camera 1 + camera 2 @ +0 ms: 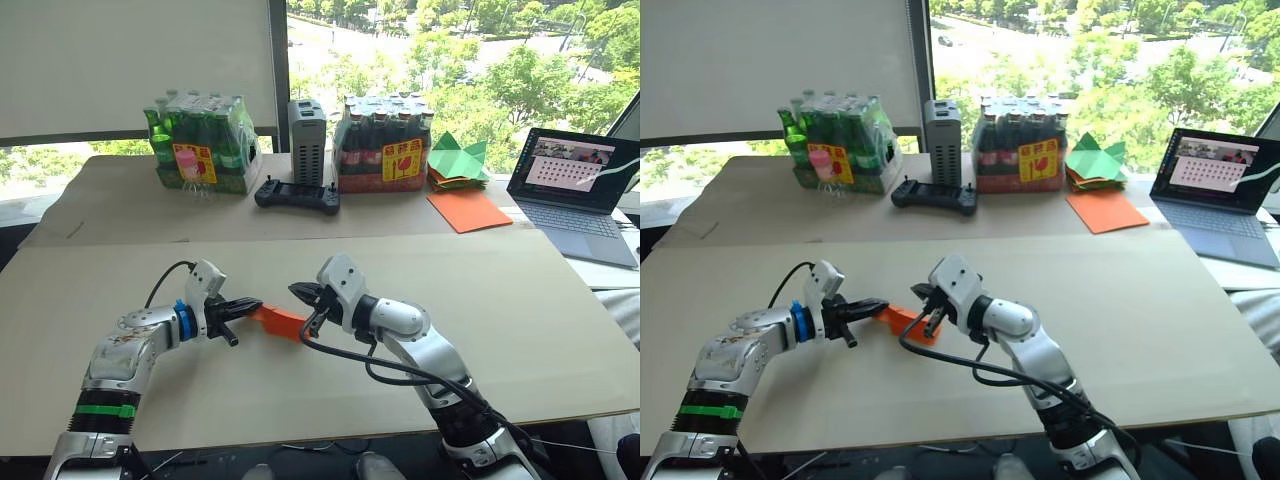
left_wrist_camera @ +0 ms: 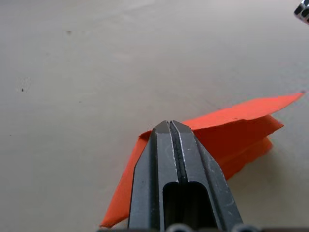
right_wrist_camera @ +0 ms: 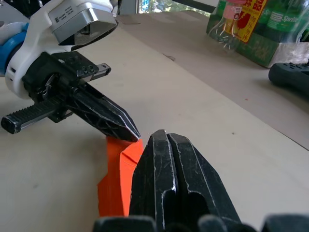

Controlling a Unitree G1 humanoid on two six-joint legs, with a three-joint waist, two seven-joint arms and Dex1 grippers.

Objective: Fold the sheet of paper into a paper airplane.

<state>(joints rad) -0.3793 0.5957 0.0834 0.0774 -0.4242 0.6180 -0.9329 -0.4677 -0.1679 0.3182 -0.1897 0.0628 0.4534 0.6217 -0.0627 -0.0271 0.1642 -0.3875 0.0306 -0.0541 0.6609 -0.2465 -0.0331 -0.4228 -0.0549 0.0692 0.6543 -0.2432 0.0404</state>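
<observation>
The sheet of paper [image 1: 280, 320] is a small bright-orange folded piece with layered flaps, lying low over the tan table [image 1: 500, 300] in front of me. My left gripper [image 1: 255, 305] comes in from the left and is shut on the paper's left end; in the left wrist view the orange flaps [image 2: 231, 130] spread out on both sides of the closed fingers [image 2: 159, 159]. My right gripper [image 1: 297, 291] faces it from the right, fingers shut, tips just over the paper's right end [image 3: 116, 183]. The frames do not show it pinching the paper.
Along the table's back stand a pack of green bottles [image 1: 200, 140], a grey box [image 1: 307, 140], a black controller [image 1: 297, 193] and a pack of dark bottles [image 1: 385, 145]. Green paper shapes [image 1: 458, 160], a larger orange sheet [image 1: 468, 210] and a laptop [image 1: 580, 190] sit at the back right.
</observation>
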